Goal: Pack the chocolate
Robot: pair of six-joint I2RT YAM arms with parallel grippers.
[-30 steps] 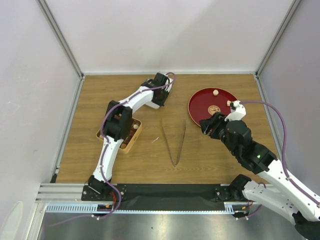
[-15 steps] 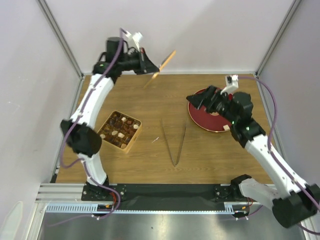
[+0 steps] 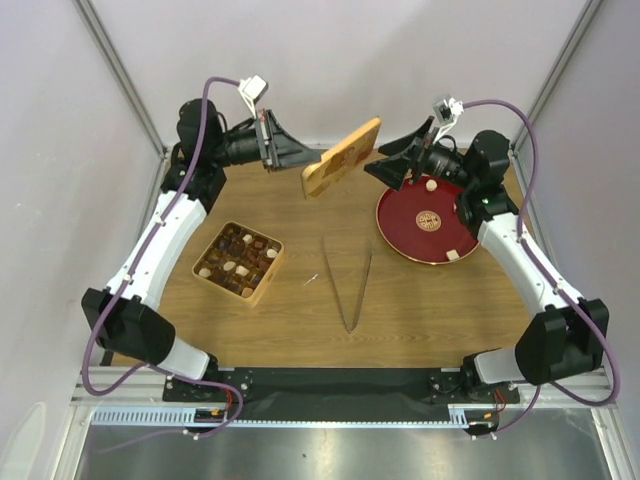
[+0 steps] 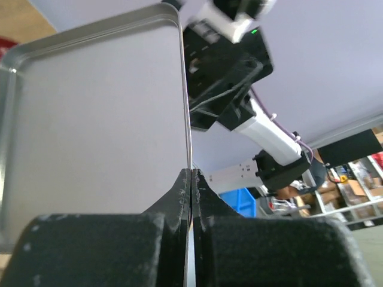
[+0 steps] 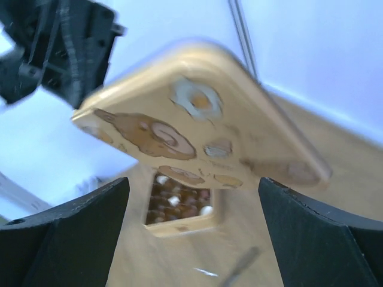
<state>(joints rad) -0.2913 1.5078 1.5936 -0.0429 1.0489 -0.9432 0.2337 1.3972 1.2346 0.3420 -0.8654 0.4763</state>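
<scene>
1. Check the left fingers (image 4: 175, 198): they are pressed together on the edge of the lid (image 3: 342, 157), which hangs tilted above the far side of the table (image 3: 300, 340).
2. Check the right fingers (image 5: 60, 239): they are spread wide, near the lid.
3. Locate the chocolate (image 3: 238, 262): most sits in the open box (image 3: 266, 277), and a few pieces lie on the red plate (image 3: 400, 215).

Left arm (image 3: 165, 225) and right arm (image 3: 520, 255): white links, black joints; purple cables (image 3: 207, 100); black jaws.

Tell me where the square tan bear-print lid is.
Top view: the bear-print lid hangs above the table's far centre, pinched by the left end effector, the open right end effector facing it.
</scene>
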